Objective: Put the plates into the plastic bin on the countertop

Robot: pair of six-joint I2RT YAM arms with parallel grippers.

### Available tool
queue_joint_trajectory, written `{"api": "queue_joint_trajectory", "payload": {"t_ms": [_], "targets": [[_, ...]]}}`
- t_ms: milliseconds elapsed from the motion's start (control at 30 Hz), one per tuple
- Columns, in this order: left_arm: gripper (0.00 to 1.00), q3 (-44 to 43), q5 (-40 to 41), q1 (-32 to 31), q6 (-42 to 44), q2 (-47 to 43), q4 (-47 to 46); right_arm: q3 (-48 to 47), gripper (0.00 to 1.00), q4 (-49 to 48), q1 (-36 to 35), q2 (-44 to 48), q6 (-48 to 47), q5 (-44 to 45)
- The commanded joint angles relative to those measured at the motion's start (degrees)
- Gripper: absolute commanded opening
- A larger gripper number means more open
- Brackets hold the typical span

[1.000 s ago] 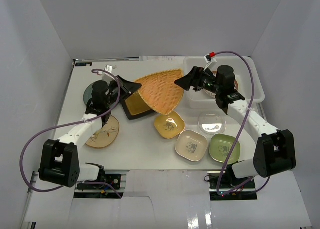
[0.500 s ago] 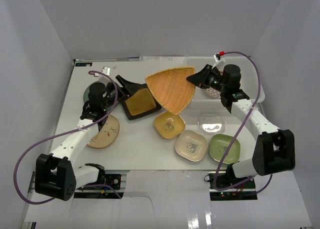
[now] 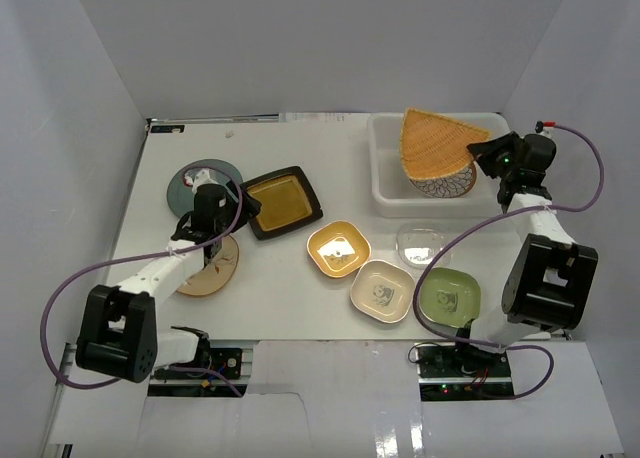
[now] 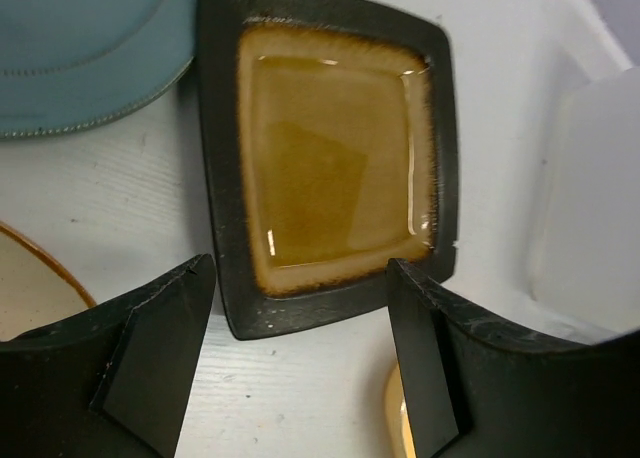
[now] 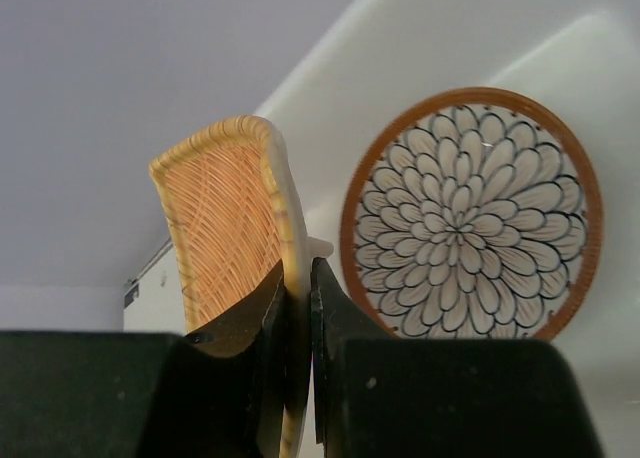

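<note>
My right gripper (image 3: 487, 157) (image 5: 298, 278) is shut on the rim of the woven fan tray (image 3: 437, 143) (image 5: 222, 228), which is held tilted in the air over the plastic bin (image 3: 385, 194). A petal-patterned round plate (image 3: 447, 185) (image 5: 470, 213) lies in the bin beneath it. My left gripper (image 3: 238, 202) (image 4: 300, 266) hangs open and holds nothing, just over the near edge of the black-rimmed yellow rectangle plate (image 3: 281, 201) (image 4: 330, 158). That plate lies flat on the countertop (image 3: 290, 303).
A teal round plate (image 3: 193, 178) (image 4: 80, 48) and a tan oval plate (image 3: 214, 268) (image 4: 30, 293) flank the left arm. Yellow (image 3: 338, 248), cream (image 3: 382, 290) and green (image 3: 448, 296) square dishes and a clear glass dish (image 3: 422, 243) lie near the front right.
The right gripper closed on the woven tray and carried it from the table's middle over the bin. The left gripper opened, and the black-rimmed plate now lies flat.
</note>
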State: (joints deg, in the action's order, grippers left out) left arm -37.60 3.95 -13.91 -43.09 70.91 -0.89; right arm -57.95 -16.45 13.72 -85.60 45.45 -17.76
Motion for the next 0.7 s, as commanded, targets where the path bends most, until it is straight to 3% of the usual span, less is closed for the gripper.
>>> {"api": "queue_joint_trajectory", "payload": {"t_ms": [0, 200, 300, 333, 400, 433, 467, 667], "targets": [[0.80, 0.60, 1.94, 0.55, -0.33, 2.46, -4.03, -1.72, 0.08, -1.58, -0.27, -2.89, 2.02, 4.65], [0.79, 0.96, 0.28, 1.25, -0.85, 9.41, -8.59, -2.87, 0.13, 1.77, -0.27, -7.03, -1.68, 8.26], [0.79, 0.34, -1.83, 1.43, -0.50, 12.57, -11.32, -1.81, 0.32, 1.68, -0.27, -7.21, -2.21, 9.49], [0.79, 0.08, -2.10, 1.43, -0.59, 13.28, -11.68, -1.90, 0.50, 2.03, -0.27, -7.21, -2.30, 9.58], [0.79, -0.62, -2.98, 1.61, -0.68, 15.65, -12.47, -2.51, 0.74, 4.04, -0.27, -6.60, -2.30, 11.76], [0.78, -0.80, -3.24, 1.61, -0.77, 16.27, -12.56, -3.21, 1.00, 5.79, -0.27, -6.07, -2.30, 13.17], [0.77, -0.89, -3.33, 1.69, -1.11, 17.32, -12.56, -3.13, 0.90, 7.47, -0.27, -4.50, -2.30, 15.36], [0.72, 1.13, -3.85, 2.22, -2.87, 20.31, -17.12, 2.49, 0.90, 4.32, -0.27, 4.20, -1.86, 18.29]]}}
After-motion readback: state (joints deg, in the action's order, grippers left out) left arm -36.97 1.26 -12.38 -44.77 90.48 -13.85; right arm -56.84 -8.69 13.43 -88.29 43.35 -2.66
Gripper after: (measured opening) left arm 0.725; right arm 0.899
